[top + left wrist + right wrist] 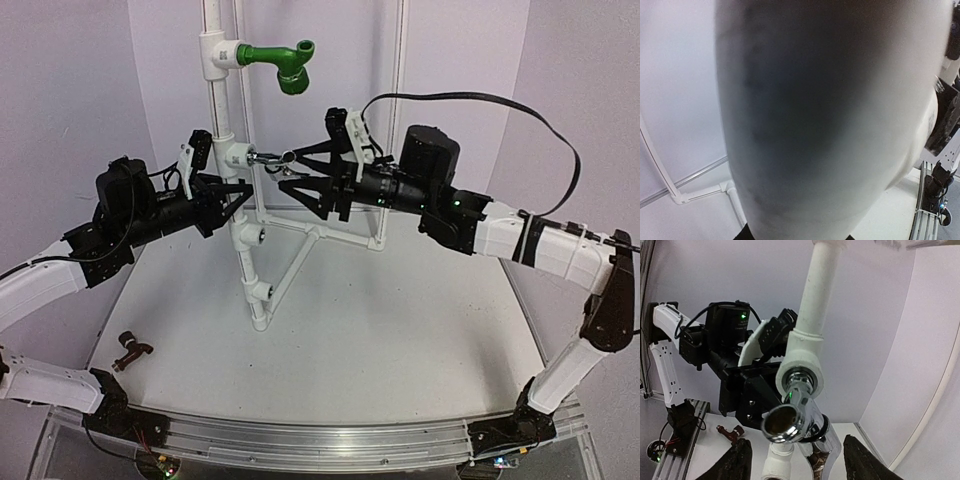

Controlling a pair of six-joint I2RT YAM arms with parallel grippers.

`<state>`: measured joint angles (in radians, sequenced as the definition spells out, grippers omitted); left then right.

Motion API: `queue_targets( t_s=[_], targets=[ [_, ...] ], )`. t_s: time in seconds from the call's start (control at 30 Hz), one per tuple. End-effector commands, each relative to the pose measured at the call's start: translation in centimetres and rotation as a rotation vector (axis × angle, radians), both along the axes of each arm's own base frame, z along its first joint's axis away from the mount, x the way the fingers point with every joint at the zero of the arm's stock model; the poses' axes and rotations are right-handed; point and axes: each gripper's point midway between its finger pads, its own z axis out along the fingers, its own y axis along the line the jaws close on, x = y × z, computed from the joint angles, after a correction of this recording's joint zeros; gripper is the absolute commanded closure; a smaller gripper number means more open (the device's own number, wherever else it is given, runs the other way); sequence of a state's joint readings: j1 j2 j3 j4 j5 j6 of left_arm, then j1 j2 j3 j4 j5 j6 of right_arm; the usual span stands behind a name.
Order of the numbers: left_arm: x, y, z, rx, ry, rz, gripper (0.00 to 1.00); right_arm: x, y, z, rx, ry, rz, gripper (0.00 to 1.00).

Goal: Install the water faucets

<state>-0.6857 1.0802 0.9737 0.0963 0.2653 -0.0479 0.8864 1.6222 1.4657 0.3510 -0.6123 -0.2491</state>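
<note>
A blurred white pipe (830,115) fills the left wrist view and hides the fingers. The left gripper (243,196) is at this pipe, but I cannot tell if it pinches. The chrome faucet (795,415) sits in a white fitting (802,352), and the right gripper (796,440) is spread around it. The brown faucet (131,350) lies on the table (400,340).

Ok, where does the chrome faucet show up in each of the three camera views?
Top external: the chrome faucet is upper centre, sticking out sideways from a white tee.
Left wrist: not visible; a blurred pale surface fills most of the view.
Right wrist: the chrome faucet is lower centre, large, its opening facing the camera.
Shared landmark: the white pipe stand, seen in the top and right wrist views.
</note>
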Motion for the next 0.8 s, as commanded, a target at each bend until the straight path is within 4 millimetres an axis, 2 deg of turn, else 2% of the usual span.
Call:
queue_targets(
  t_s=[0.0,0.1,0.3,0.37,0.53,0.67,0.7,0.77],
  targets=[
    [0.2,0.5,-6.3,0.043,0.337,0.047,1.0,0.6,0.4,4.0,0.179,0.168,0.031,0.48],
    [0.3,0.4,-6.4,0.047,0.341,0.044,1.0,0.8,0.6,4.1,0.228,0.285,0.052,0.55],
    [0.2,0.3,-6.3,0.047,0.336,0.037,1.0,0.1,1.0,4.7,0.299,0.478,0.103,0.7],
    [0.2,0.3,-6.2,0.046,0.335,0.035,1.0,0.3,1.2,4.7,0.334,0.639,0.123,0.83],
    [0.3,0.3,-6.1,0.042,0.336,0.04,1.0,0.7,1.8,4.5,0.423,1.143,0.232,0.99],
    [0.4,0.3,-6.3,0.043,0.344,0.044,1.0,0.6,2.0,4.3,0.445,1.383,0.297,0.98],
    [0.4,0.3,-6.4,0.044,0.345,0.047,1.0,0.6,1.9,4.4,0.451,1.395,0.301,0.94],
    [0.5,0.4,-6.5,0.046,0.344,0.053,1.0,0.4,1.4,4.6,0.457,1.38,0.291,0.8]
  ],
)
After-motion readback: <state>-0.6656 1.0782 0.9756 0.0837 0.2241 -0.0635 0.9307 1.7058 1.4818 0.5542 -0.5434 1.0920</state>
